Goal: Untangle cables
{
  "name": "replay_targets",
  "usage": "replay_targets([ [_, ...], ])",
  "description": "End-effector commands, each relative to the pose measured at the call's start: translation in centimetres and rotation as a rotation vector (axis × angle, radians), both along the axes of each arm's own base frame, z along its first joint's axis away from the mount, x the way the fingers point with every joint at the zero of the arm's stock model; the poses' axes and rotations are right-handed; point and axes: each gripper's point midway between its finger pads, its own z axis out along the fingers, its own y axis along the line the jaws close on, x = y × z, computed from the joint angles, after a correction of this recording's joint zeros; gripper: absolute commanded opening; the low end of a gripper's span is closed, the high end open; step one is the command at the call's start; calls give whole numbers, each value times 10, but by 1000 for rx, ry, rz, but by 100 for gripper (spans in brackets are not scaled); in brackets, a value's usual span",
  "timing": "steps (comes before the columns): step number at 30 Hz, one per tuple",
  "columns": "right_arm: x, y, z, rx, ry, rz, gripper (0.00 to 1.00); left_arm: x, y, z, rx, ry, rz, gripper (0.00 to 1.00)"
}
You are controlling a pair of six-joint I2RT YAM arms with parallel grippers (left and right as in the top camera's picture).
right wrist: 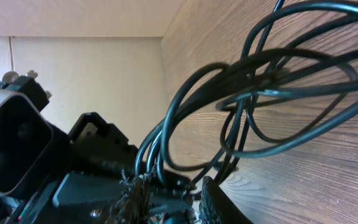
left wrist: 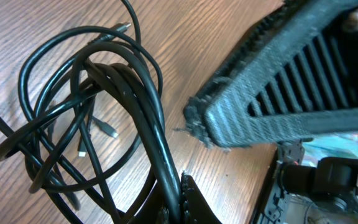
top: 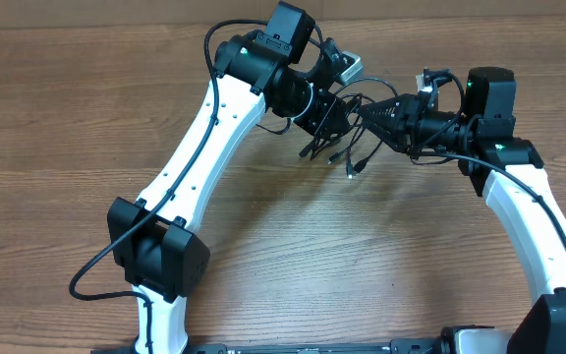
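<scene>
- The left pincer (left wrist: 180, 198) is closed tight, on at most a thin strand of the cables (left wrist: 156, 124).
- Their loose loops hang in a tangle in the air over the wooden surface (top: 263, 256).
- The right pincer (top: 364, 114) stands narrow, just beside the left one; I cannot tell if it grips any cable.
</scene>
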Motion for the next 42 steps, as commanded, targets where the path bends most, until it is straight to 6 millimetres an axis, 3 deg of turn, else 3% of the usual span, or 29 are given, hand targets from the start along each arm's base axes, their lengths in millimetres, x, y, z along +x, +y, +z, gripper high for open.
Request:
replay_targets([
  [1,2,1,10,6,-30,7,27,-5,-5,17,-62,-6,-25,4],
  [3,4,0,9,-2,-35,-6,32,-15,-14,23,-112,-6,-83,4],
  [10,11,-4,9,-27,-55,-41,34,-32,-32,25,-124,-21,-152,4],
  [12,12,-4,9,-27,-61,-41,8,-32,-33,22,-103,-32,-149,4],
  [13,12,-4,9,-27,-61,-41,4,-32,-33,22,-101,-33,-149,4],
  [22,12,-5,9,-32,-62,-44,4,-30,-32,21,-93,-31,-137,5],
  [31,8,-5,4,-42,-51,-29,4,16,9,-5,127,21,243,4],
  [37,6,-3,6,-28,-52,-12,4,31,28,-5,124,49,325,4],
  [42,6,-3,6,-27,-53,-11,4,32,30,-3,105,64,323,4],
])
